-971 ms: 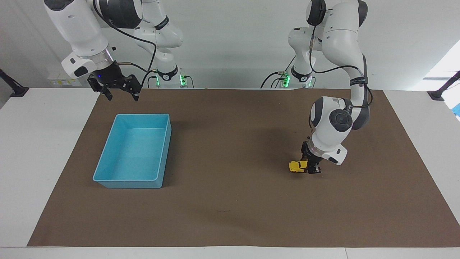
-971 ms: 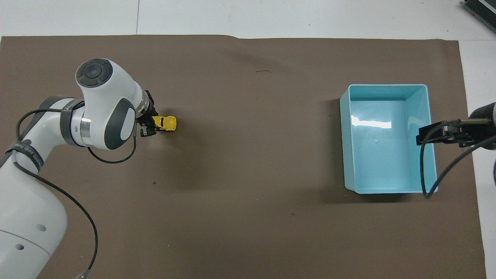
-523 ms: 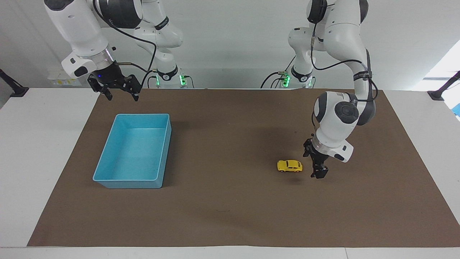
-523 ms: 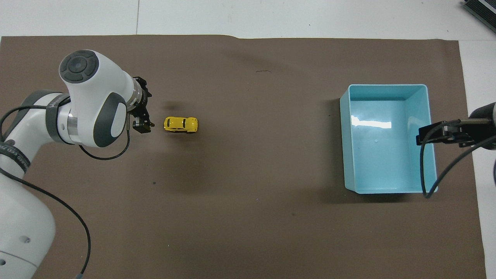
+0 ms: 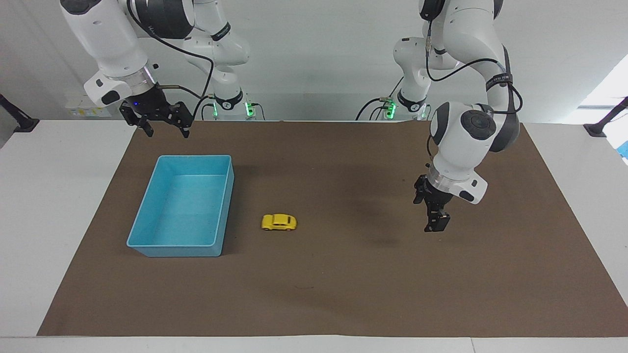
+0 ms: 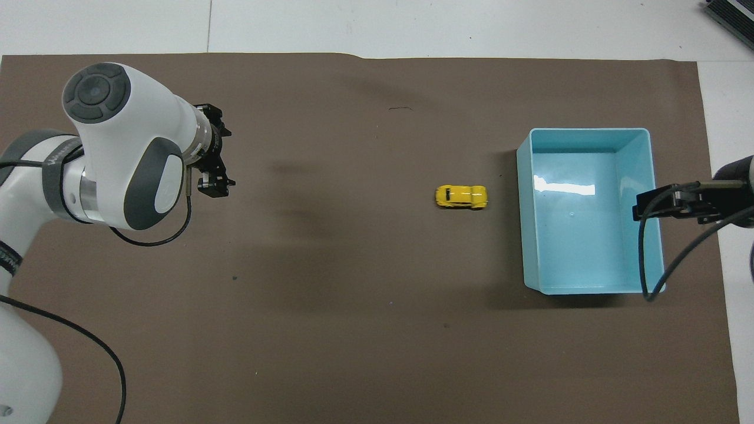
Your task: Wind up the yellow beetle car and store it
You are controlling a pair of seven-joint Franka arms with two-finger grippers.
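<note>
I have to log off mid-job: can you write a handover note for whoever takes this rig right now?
Left pincer: open, empty, raised over the mat at its arm's end.
Right pincer: open, waiting above the table near the bin's robot-side end.
Yellow car: on its wheels on the mat, beside the blue bin, not touching it.
Done: car is free on the mat.
Left: pick up the car and put it in the empty bin.

We see the yellow beetle car (image 5: 278,222) (image 6: 462,196), a tiny rounded toy with dark windows, standing upright on its wheels on the brown mat, just beside the blue bin (image 5: 147,242) (image 6: 526,235), apart from its long wall, one end pointing at it.
</note>
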